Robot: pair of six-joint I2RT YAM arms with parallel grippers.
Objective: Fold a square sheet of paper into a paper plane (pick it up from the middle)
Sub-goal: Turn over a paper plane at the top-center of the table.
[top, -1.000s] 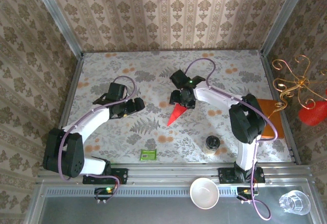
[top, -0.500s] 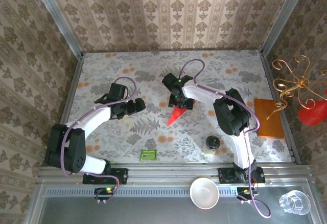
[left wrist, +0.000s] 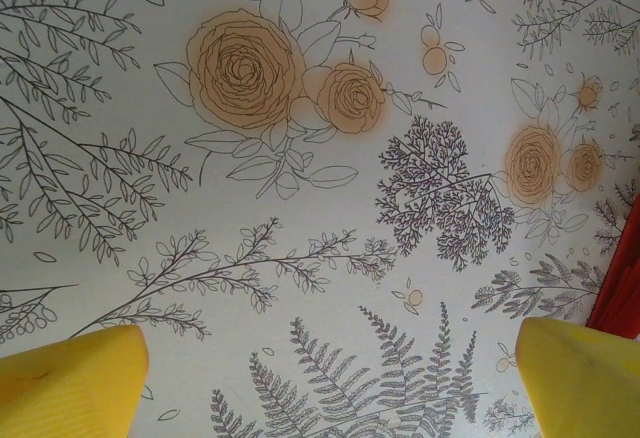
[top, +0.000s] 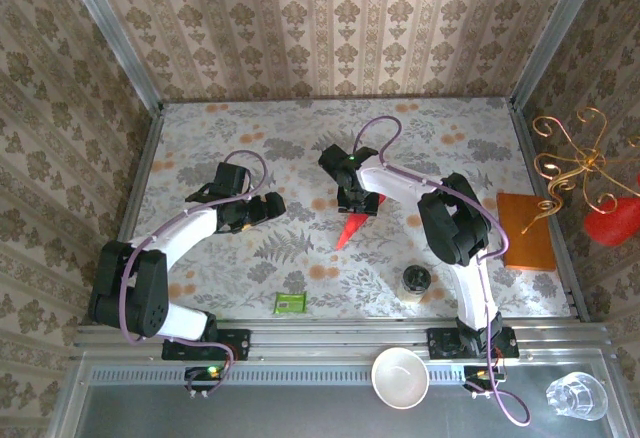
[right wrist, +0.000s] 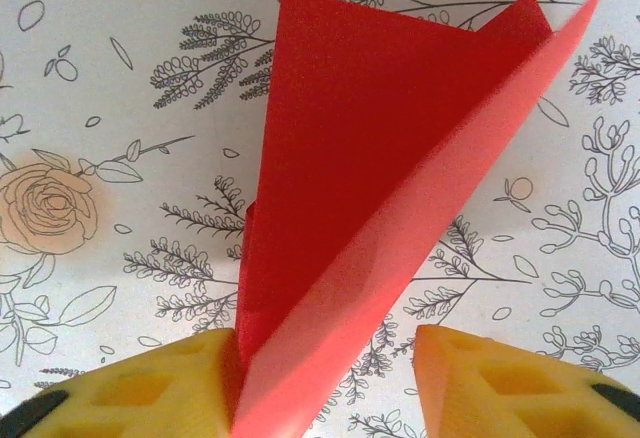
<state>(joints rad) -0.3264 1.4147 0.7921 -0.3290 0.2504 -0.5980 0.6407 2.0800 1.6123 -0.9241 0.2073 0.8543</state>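
Observation:
The square sheet of paper [top: 349, 230] is bright red and creased into a narrow pointed shape in the middle of the table. In the right wrist view the paper [right wrist: 380, 158] stands up as two flaps meeting in a fold. It runs down between my right gripper's [right wrist: 325, 358] yellow fingers. The left finger [right wrist: 150, 388] touches the paper, and the right finger [right wrist: 500, 378] stands apart from it. From above, my right gripper [top: 357, 201] sits over the paper's far end. My left gripper [top: 272, 205] hangs wide open to the left of the paper, and in its own view the left gripper [left wrist: 335, 358] has bare table between its fingers.
A small green packet [top: 290, 303] and a lidded jar [top: 416, 281] lie near the front edge. An orange pad [top: 525, 230] sits at the right edge beside a gold wire stand [top: 575, 163]. A white cup [top: 400, 376] and a glass [top: 575, 395] stand on the front ledge.
My right gripper turned a little over the paper and its jaws have narrowed. The paper now looks slimmer, its flaps pushed closer together. The left arm has hardly moved.

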